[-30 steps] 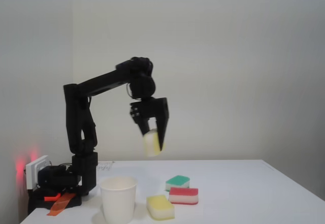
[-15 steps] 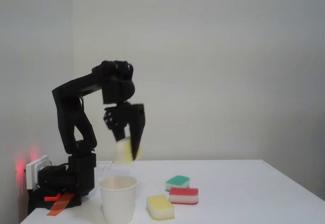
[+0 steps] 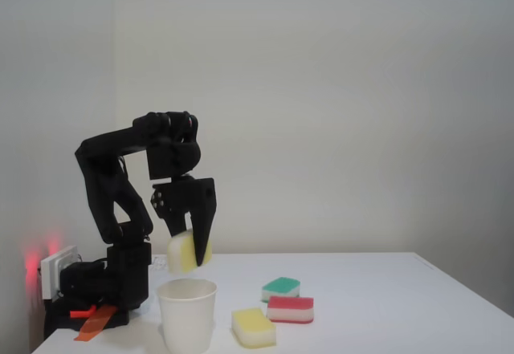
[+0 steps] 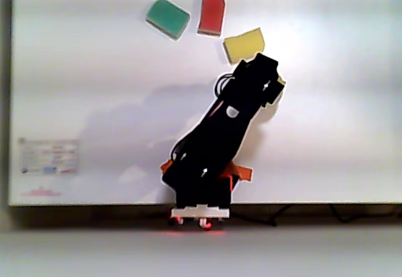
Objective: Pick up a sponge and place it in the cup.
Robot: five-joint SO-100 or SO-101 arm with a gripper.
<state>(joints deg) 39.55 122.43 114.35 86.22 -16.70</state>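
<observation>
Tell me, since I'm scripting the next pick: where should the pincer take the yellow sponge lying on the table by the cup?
Probably from straight above, closing across the shorter width of the yellow sponge. It lies flat, so its sides are free. The cup and the red-topped sponge stand close on either side in the fixed view, so a descent from above looks safest. The pincer first has to drop the sponge it holds.

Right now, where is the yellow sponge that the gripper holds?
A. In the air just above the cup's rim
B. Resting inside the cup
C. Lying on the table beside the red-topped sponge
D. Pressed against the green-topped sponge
A: in the fixed view the gripper holds the sponge clear of the table, just above the cup.
</observation>
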